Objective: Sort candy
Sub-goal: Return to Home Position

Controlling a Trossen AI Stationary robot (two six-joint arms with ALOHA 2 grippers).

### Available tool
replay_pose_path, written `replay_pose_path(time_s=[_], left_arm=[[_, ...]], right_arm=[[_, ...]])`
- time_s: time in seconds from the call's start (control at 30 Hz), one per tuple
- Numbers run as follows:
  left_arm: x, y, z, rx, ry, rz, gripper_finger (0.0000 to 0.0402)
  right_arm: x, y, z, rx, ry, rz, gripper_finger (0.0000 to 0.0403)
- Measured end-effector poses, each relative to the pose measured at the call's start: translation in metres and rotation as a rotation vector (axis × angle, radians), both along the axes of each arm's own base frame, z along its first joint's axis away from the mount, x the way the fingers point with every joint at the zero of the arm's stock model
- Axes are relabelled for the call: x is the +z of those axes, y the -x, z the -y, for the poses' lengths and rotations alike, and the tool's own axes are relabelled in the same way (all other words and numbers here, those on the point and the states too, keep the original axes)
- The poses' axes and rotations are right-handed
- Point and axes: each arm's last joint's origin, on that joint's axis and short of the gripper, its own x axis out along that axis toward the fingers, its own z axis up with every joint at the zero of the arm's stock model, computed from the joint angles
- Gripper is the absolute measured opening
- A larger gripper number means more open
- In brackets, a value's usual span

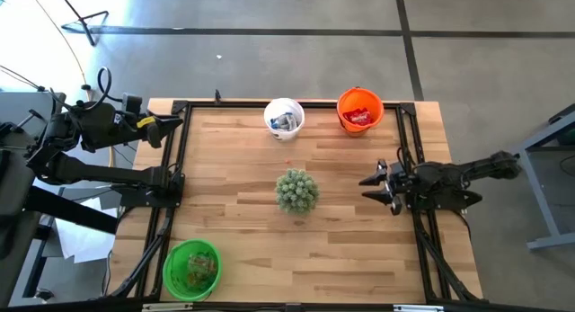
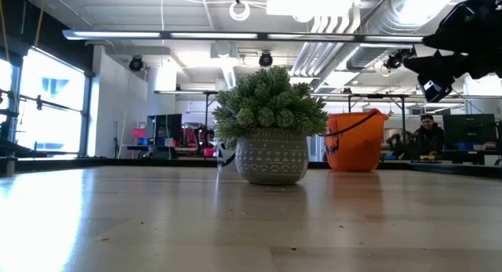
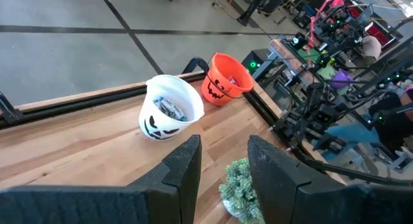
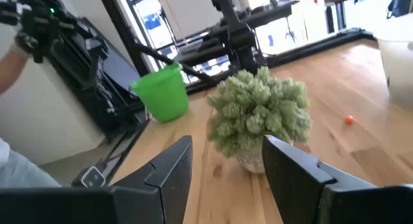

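My right gripper [image 1: 367, 188] hangs over the right side of the table [image 1: 234, 195]. Its fingers are spread apart with nothing between them, and they point at the plant [image 1: 296, 191] in the middle, near it but not touching. My left gripper [image 1: 172, 123] sits at the table's left edge, close to the corner on the white bucket's side. Its fingers are parted too, and empty.

The candy is almost all in buckets. The white bucket [image 1: 268, 114] and the orange bucket [image 1: 341, 103] stand side by side, apart, along the edge farthest from the low camera. Blue-and-white wrappers [image 1: 286, 122] lie in the white one and red packets [image 1: 358, 118] in the orange one. The green bucket [image 1: 171, 258] stands alone at the opposite edge, toward my left side, with small green and orange pieces [image 1: 199, 269] inside.

One tiny orange piece [image 4: 349, 119] lies loose on the bare wood — between the white bucket and the plant, touching neither.

From table height the plant's grey patterned pot [image 2: 271, 158] stands upright, with the orange bucket behind it.
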Motion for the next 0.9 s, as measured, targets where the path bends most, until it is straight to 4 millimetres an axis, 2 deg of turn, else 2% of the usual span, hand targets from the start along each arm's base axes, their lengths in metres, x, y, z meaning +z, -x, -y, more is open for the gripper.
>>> replay_pose_path(time_s=[0.3,0.73,0.9], left_arm=[[0.0,0.0,0.0,0.002,0.001,0.001,0.0117],[0.0,0.0,0.0,-0.025,-0.038,-0.025,0.0117],[-0.007,-0.007,0.003,-0.136,-0.014,-0.057,0.0117]], right_arm=[[0.007,0.003,0.009,-0.077,-0.014,0.082,0.0183],[0.004,0.001,0.016,-0.152,-0.006,0.049,0.0183],[0.002,0.0,0.016,-0.152,-0.003,0.029,0.0183]])
